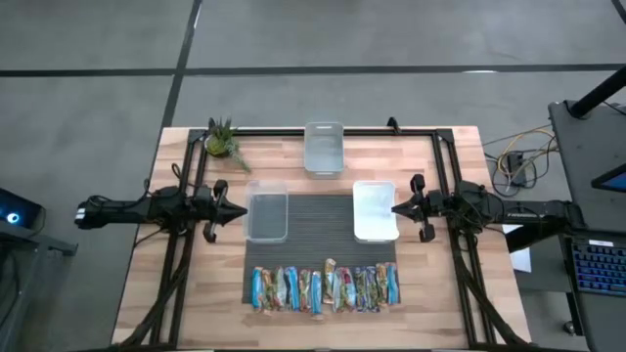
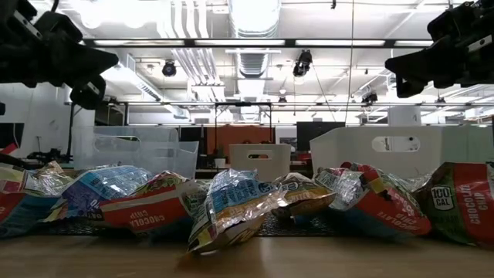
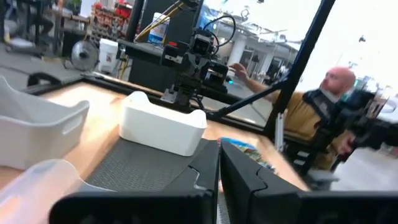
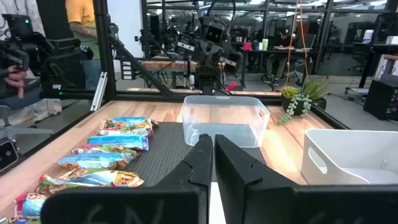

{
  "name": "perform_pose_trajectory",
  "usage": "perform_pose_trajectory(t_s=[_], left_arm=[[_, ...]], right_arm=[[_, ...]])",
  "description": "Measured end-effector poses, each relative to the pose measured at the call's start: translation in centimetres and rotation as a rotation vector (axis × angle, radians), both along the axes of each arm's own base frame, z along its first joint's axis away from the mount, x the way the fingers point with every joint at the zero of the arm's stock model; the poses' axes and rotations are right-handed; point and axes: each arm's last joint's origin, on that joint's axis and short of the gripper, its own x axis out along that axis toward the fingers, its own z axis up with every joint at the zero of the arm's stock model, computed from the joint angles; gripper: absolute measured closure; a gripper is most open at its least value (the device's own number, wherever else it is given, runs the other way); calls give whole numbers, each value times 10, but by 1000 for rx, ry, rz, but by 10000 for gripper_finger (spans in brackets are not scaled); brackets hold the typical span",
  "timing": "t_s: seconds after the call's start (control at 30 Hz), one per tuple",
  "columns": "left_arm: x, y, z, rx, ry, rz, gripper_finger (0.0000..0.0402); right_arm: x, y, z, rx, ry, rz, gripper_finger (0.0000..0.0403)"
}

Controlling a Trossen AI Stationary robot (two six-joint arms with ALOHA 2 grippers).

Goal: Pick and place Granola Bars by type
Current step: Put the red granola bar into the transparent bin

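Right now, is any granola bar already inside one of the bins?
No, the granola bars all lie in a row on the table, and the bins look empty.

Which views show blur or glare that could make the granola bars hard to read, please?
Low view: ceiling lights glare behind, yet the granola bars read sharply. Left wrist view: smeared, the white bin soft-edged. Right wrist view: clear, the clear bin crisp. High view: evenly lit.

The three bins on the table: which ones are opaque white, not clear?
The white bin, on the mat's right side beside the shut right gripper, and the bin at the far edge. The bin near the left gripper is see-through.
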Motion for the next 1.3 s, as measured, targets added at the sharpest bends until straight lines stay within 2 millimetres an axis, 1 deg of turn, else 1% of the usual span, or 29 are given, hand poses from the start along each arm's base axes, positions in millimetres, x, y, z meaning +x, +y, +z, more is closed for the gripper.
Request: perform_pose_trajectory(t_s=[0.1, 0.37, 0.53, 0.6, 0.73, 0.83, 0.97, 1.13, 1.3], left_arm=[[0, 0, 0, -34, -2, -1, 402], [0, 0, 0, -30, -4, -1, 402], [0, 1, 1, 11, -10, 29, 402], [0, 3, 2, 6, -22, 92, 402], [-1, 6, 8, -120, -94, 195, 402], [-2, 6, 13, -179, -152, 192, 402], [-3, 6, 20, -228, -223, 180, 402], [-6, 6, 31, -321, -341, 152, 402], [-11, 6, 44, -343, -445, 129, 402]], right_arm=[[0, 0, 0, 0, 0, 0, 394], [0, 0, 0, 5, -1, 0, 394], [0, 0, 0, 151, 8, 2, 394], [0, 0, 1, 218, 11, 3, 394], [0, 0, 3, 337, -3, 8, 394], [-1, 0, 9, 386, -62, 22, 394], [-3, 0, 21, 405, -191, 43, 394], [-7, -1, 36, 417, -356, 29, 394], [-13, -1, 47, 407, -483, 43, 394]])
